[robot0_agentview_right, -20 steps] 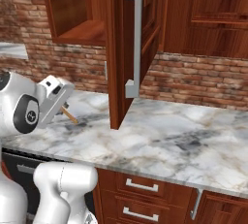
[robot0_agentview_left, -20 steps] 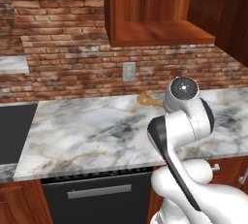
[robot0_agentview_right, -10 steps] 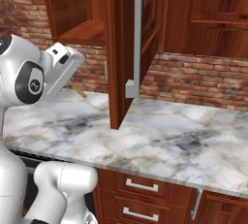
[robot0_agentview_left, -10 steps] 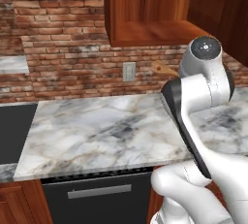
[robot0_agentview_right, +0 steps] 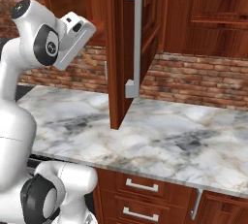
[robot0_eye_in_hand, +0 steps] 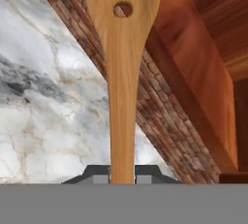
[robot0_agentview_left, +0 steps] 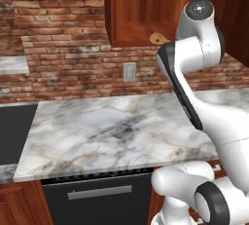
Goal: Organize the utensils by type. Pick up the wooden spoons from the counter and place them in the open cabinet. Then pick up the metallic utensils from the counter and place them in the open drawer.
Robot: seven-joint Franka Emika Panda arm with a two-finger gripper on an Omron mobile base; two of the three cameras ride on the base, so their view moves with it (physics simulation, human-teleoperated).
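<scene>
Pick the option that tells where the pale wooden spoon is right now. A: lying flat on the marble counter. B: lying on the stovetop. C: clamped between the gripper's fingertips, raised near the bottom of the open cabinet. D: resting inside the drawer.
C: in the hand view the pale wooden spoon rises from between the tips of the gripper, and its end shows in front of the open cabinet's bottom edge in the left base view.
</scene>
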